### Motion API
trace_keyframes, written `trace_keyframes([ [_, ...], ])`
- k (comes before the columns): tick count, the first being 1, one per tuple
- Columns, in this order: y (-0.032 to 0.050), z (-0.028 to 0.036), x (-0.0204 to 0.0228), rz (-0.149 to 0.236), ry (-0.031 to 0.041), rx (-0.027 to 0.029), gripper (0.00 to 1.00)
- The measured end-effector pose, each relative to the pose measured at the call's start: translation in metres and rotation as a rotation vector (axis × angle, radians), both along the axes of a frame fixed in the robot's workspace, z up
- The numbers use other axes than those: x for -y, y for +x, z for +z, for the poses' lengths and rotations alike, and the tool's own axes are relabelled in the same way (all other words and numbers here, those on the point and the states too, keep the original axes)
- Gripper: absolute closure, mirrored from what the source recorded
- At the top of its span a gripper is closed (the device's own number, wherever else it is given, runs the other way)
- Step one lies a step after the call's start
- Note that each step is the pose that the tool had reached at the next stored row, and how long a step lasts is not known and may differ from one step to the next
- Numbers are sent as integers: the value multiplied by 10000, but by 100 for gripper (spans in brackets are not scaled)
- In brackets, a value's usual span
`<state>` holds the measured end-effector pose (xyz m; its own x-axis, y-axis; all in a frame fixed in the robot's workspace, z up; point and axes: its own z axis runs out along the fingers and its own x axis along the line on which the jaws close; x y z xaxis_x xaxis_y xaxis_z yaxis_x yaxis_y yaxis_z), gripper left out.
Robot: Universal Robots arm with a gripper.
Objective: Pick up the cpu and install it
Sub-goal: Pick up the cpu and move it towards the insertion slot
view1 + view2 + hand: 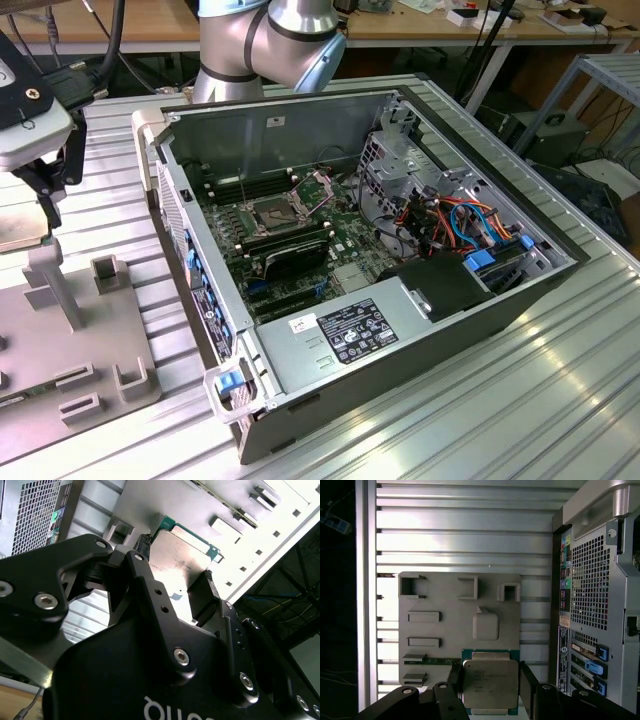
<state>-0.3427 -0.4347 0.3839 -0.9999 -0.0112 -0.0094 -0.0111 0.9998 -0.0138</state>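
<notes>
The cpu (489,684), a flat square chip with a dull silver top and green edge, sits between my gripper's (490,677) two black fingers (527,682), which are shut on its opposite sides. In the second wrist view the cpu (181,572) shows the same hold by the gripper (176,560). In the exterior view the gripper (32,212) hangs at the far left, holding the cpu (20,230) level just above a post on the grey fixture plate (70,350). The dark socket (274,212) inside the computer case has its metal frame (316,186) hinged up.
The open computer case (400,300) lies on the ribbed aluminium table (520,420), to the exterior view's right of the fixture plate. Black memory sticks (288,248) lie beside the socket. Raised holders (467,587) and a square pedestal (485,625) stand on the plate. The arm's base (265,45) is behind the case.
</notes>
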Motion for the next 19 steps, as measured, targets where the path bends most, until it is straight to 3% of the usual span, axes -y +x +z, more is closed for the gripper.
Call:
trace_keyframes([
  [19,247,0,0,0,1,0,45],
])
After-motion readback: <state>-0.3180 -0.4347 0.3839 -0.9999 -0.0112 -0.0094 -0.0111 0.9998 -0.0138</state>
